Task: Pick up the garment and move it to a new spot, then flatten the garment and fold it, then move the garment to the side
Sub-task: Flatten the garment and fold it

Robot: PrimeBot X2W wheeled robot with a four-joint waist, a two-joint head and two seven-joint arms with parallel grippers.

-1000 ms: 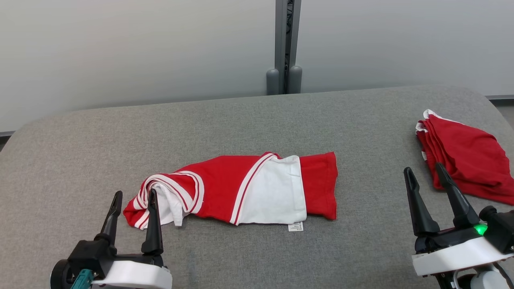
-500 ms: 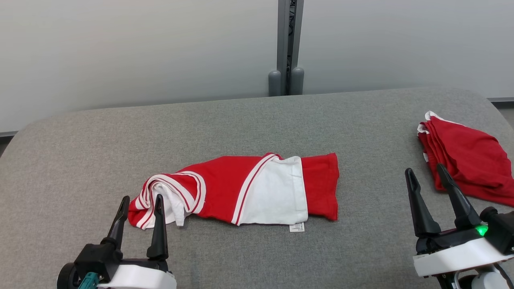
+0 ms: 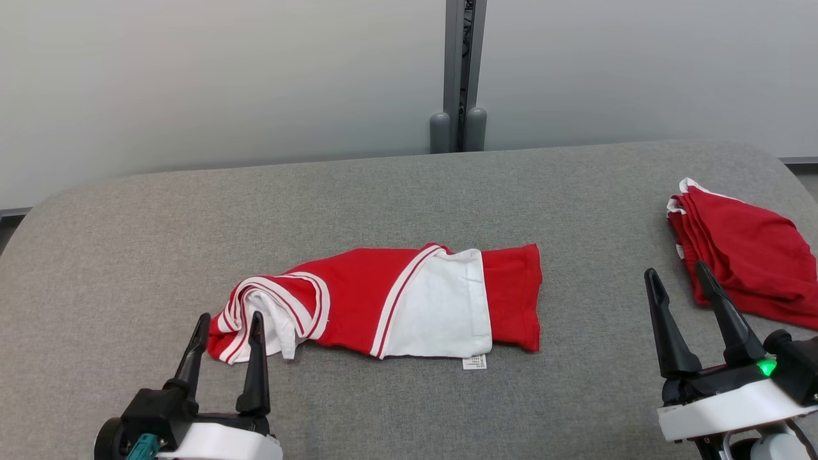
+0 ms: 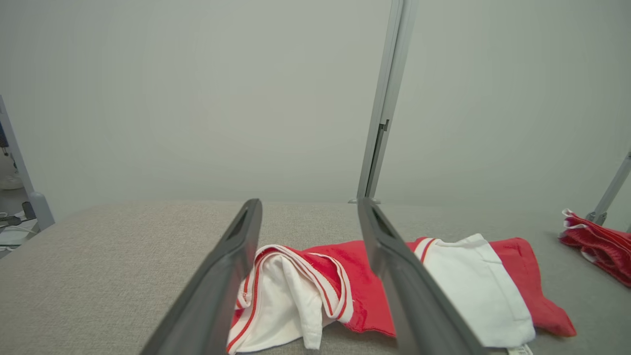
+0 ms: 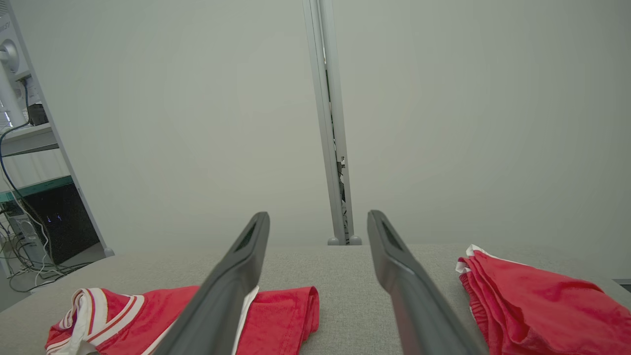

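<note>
Left gripper [image 3: 230, 315] has edged slightly rightward, its fingers spread and empty, framing the bunched striped end of the garment [image 3: 383, 300]. The right gripper [image 3: 676, 268] is equally open and idle. The garment lies untouched mid-surface, so a grasp looks imminent. Farther right sits a red pile [image 3: 741, 255].

I see a grey fabric-covered surface [image 3: 409, 191] with rounded corners. Near its middle lies the red-and-white garment [image 3: 358, 300], folded into a long strip; well apart, by the surface's right edge, sits a pile of red cloth [image 3: 748, 255]
</note>
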